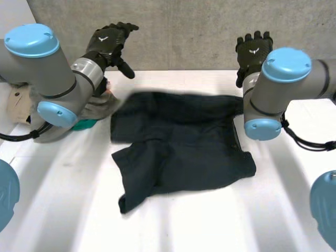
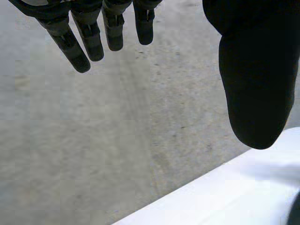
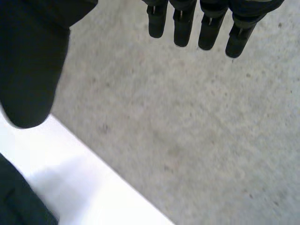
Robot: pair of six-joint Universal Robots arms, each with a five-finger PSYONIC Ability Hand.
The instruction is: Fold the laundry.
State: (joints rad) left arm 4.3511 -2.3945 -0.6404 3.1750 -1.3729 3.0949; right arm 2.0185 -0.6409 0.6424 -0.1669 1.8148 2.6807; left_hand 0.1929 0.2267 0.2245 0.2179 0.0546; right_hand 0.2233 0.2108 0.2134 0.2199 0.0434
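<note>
A dark garment lies crumpled mid-way on the tabletop; our left hand and right hand hover released. Our left arm half-hides a cloth pile.

No legible text or labels

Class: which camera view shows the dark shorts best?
The head view: the dark shorts lie whole and rumpled on the white table. The right wrist view catches one dark corner; the left wrist view faces the wall and table edge.
</note>
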